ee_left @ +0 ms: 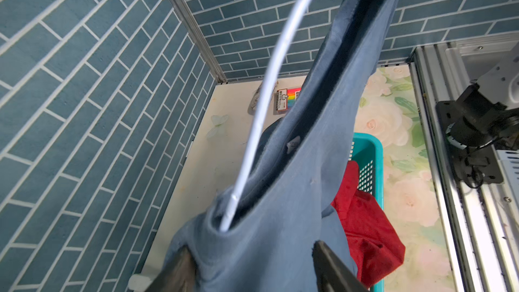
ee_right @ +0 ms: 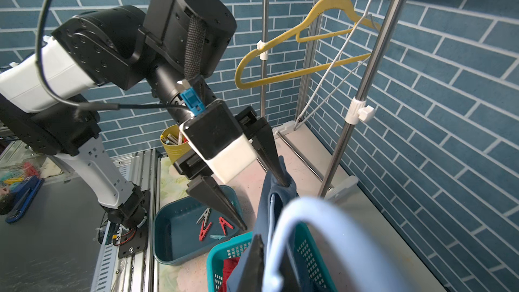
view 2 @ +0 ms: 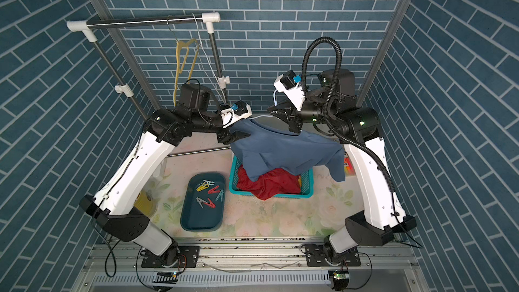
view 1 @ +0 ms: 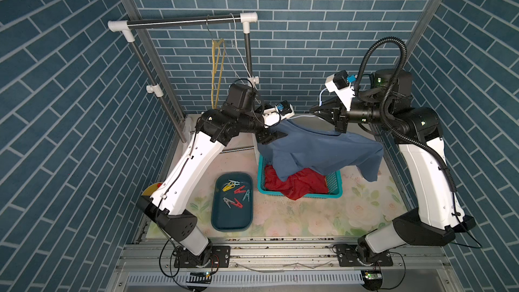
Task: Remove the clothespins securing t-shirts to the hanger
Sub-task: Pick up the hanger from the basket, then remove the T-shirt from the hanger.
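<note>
- Nearest us, on the floral bench (view 1: 309, 220), a dark teal tray (view 1: 230, 217) holds the six clothespins (view 1: 238, 190). The yellow, red, teal and grey ones lie loose on its floor, well apart from any cloth.
- Just beside the tray, toward the right arm, stands a teal mesh basket (view 1: 335, 185). The dark red t-shirt (view 1: 295, 185) is bunched inside it, with one corner spilling over the front rim.
- Above the basket we see the slate blue t-shirt (view 1: 317, 147) stretched in the air between the two arms. Its lower part droops onto the red one, and a sleeve hangs past the basket's side nearest the right arm.
- In the left wrist view a pale hanger (ee_left: 254, 136) runs into the neck opening of the blue shirt.
- The left pincer (ee_right: 263, 205) stands wide. One finger (ee_right: 268, 150) has its tip tucked into a fold at the shirt's end, and the other finger (ee_right: 219, 200) is clear of the cloth.
- The right pincer (view 1: 312, 112) is closed tight on the pale hanger above the shirt's neck opening.
- Farthest back, against the brick-patterned wall, we see the rack (view 1: 182, 23). A yellow hanger (ee_right: 280, 77) and a thin white hanger (ee_right: 332, 66) hang side by side from its top rail.
</note>
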Robot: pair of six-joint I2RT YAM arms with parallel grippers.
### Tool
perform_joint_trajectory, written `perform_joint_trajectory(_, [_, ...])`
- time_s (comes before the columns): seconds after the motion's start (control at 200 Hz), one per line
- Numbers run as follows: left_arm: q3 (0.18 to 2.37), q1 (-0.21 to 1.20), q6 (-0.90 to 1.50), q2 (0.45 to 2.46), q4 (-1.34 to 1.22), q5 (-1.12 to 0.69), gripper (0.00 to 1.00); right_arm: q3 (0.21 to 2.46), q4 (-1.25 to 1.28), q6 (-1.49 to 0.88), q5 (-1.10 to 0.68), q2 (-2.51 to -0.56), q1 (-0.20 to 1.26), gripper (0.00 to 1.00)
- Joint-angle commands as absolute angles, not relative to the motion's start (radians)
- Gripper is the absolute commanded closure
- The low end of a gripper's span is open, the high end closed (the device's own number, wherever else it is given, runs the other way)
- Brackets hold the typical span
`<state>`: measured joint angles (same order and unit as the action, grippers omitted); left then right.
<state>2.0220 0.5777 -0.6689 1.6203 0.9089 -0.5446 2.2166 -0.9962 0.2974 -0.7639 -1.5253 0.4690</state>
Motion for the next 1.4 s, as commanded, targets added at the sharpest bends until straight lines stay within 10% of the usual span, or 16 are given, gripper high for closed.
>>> perform_joint_trajectory(0.0, [2.06,0.571,-0.684,1.656,0.921,-0.62,0.4,2.239,-1.034,0.369,-0.822,-1.533,0.472,1.0])
perform_joint_trajectory(0.28, [2.049,0.569,-0.704,1.641,0.948,-0.616,1.0,2.202,-1.021,0.382,-0.744,-1.495,0.471,1.0])
perform_joint_trajectory(0.425, [2.06,0.568,-0.707,1.636,0.971,-0.609,1.0,2.2,-1.016,0.361,-0.676,-1.484,0.471,1.0])
perform_joint_trajectory(0.54, [2.079,0.568,-0.715,1.629,1.016,-0.593,1.0,2.185,-1.077,0.363,-0.572,-1.448,0.471,0.6])
perform_joint_trajectory(0.7, [2.086,0.559,-0.724,1.616,1.069,-0.556,1.0,2.036,-1.143,0.398,-0.363,-1.316,0.471,0.4])
perform_joint_trajectory(1.395, [2.141,0.52,-0.729,1.615,1.239,-0.664,1.0,1.999,-1.315,0.578,0.069,-1.312,0.509,0.37])
